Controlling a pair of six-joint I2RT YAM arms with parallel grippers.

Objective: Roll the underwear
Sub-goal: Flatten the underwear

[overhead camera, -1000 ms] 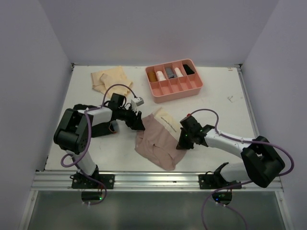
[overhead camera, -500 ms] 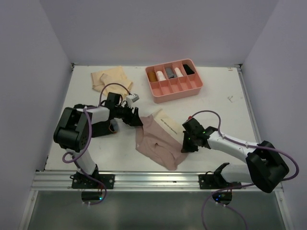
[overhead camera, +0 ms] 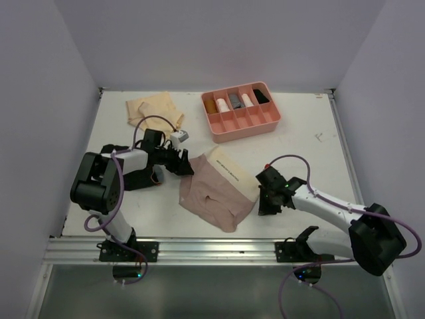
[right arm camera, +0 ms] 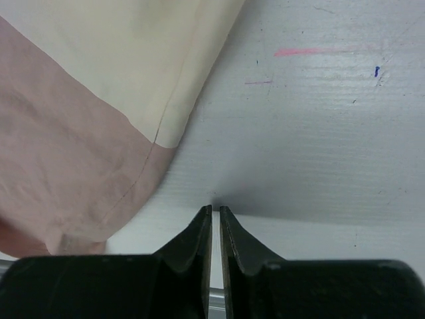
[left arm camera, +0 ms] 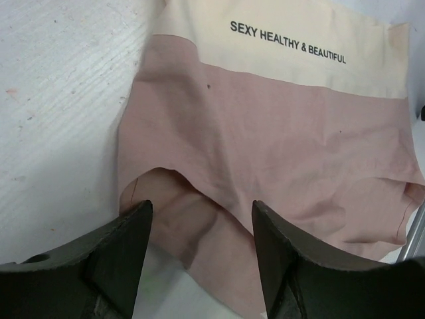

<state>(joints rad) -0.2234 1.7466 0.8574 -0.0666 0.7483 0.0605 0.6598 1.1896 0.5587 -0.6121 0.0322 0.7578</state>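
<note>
A dusty pink underwear (overhead camera: pixel 212 193) with a cream printed waistband lies spread flat on the white table between the arms. My left gripper (overhead camera: pixel 185 167) hovers at its left edge. In the left wrist view this gripper (left arm camera: pixel 199 216) is open, its fingers astride the leg-hole hem of the underwear (left arm camera: pixel 279 133) and holding nothing. My right gripper (overhead camera: pixel 264 202) sits just right of the cloth. In the right wrist view its jaws (right arm camera: pixel 216 210) stand almost together over bare table, nothing between them, with the underwear (right arm camera: pixel 66 146) to their left. A pale tan underwear (overhead camera: pixel 153 108) lies crumpled at the back left.
A rigid pink divided tray (overhead camera: pixel 229 126) stands at the back centre with rolled items in its compartments, one of them black. Grey walls close in the table on three sides. A metal rail (overhead camera: pixel 219 249) runs along the near edge.
The pink underwear has been drawn out flatter and shifted left. My right gripper has come off its right edge and moved right. My left gripper has pulled back left.
</note>
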